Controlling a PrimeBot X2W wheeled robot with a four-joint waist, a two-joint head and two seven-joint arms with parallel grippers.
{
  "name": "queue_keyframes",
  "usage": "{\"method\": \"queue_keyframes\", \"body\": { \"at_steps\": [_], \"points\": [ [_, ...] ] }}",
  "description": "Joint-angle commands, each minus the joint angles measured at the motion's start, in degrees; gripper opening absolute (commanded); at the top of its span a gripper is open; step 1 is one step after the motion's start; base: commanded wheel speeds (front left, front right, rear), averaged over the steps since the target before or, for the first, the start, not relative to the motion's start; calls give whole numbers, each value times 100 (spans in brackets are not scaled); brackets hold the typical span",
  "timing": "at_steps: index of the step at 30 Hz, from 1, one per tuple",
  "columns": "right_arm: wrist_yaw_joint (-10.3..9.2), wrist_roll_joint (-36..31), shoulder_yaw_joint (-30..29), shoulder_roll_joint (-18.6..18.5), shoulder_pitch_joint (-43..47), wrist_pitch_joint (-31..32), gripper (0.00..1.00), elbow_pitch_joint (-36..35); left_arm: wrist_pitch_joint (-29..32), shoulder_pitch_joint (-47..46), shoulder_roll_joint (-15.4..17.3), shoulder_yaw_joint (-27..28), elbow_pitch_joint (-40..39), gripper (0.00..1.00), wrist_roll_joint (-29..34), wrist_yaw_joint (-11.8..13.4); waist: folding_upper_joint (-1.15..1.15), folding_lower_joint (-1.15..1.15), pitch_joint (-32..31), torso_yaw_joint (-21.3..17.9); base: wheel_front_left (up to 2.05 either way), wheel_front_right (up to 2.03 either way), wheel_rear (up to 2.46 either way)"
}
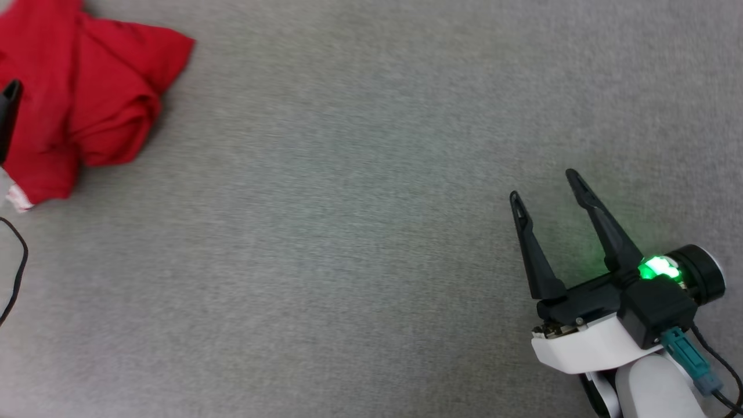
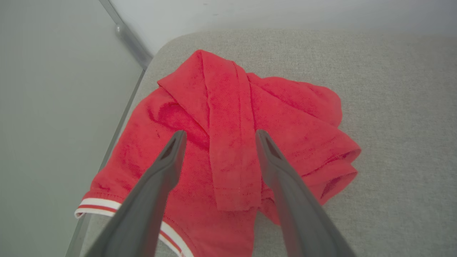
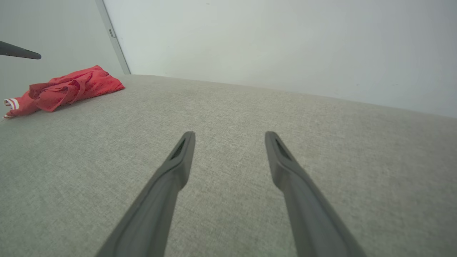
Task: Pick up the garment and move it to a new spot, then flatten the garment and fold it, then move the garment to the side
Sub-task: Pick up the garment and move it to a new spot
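The left gripper (image 2: 220,133) points down at the garment (image 2: 292,117) with its two dark fingers spread wide and nothing between them. In its wrist view they stand to either side of a folded band of red cloth that runs up the middle of the heap. I cannot tell whether the tips touch the fabric. From the head view one of its fingers (image 1: 10,101) shows at the left edge, over the shirt.

The right gripper (image 1: 542,184) is well apart from it, low over the bare grey fabric surface (image 1: 348,232). Its fingers are just as wide and empty, angled up and a little left from the white forearm. A green light (image 1: 659,268) glows at its wrist, and a teal plug (image 1: 688,354) with a black lead sits behind it.

The garment lies crumpled at the far left corner of the surface, close to its rounded edge, red side out. A strip of red-and-white striped trim (image 2: 96,206) shows at its near edge. A pale wall (image 3: 285,43) rises beyond.
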Motion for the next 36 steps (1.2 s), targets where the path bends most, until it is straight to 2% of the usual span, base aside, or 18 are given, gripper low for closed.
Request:
{"method": "queue_keyframes", "body": {
  "at_steps": [1, 3, 6, 9, 17, 18, 26, 31, 36],
  "points": [
    [-4, 6, -10, 22, -82, -12, 100, -26, 174, -86, 34, -75, 23, 100, -125, 7, 0, -2, 368, -332, 0, 0, 0],
    [-3, -33, 26, 48, -103, -12, 100, -61, 818, -286, 323, -164, 101, 100, -621, 8, 0, -2, 497, -438, 0, 0, 0],
    [-4, -57, -17, 69, -126, -12, 100, -92, 1593, -488, 571, -226, 223, 100, -1209, 7, 0, -2, 661, -569, 0, 0, 0],
    [-4, -91, -44, 93, -123, -10, 100, -82, 2049, -662, 785, -260, 443, 100, -1436, 6, 0, -2, 811, -664, 0, 0, 0],
    [-7, -126, -71, 91, -131, 10, 100, -12, 2692, -706, 727, -594, 860, 100, -1762, 6, 0, -2, 1005, -777, 0, 0, 0],
    [-7, -141, -70, 95, -140, 24, 100, 58, 2712, -662, 705, -730, 882, 0, -1820, 7, 0, -2, 995, -764, 0, 0, 0],
    [-6, -82, 42, 111, -117, 3, 100, 173, 1814, -755, 899, -740, 856, 0, -1724, 7, 0, -2, 533, -695, 0, 0, 0],
    [-5, 32, 62, 119, -89, -12, 100, 276, 1065, -867, 963, -763, 722, 0, -1639, 6, 0, -2, -38, -676, 0, 0, 0],
    [-5, 206, 27, 121, 34, -11, 100, 427, 630, -794, 1042, -884, 333, 0, -1674, 6, 0, -2, -666, -683, 0, 0, 0]
  ]
}}
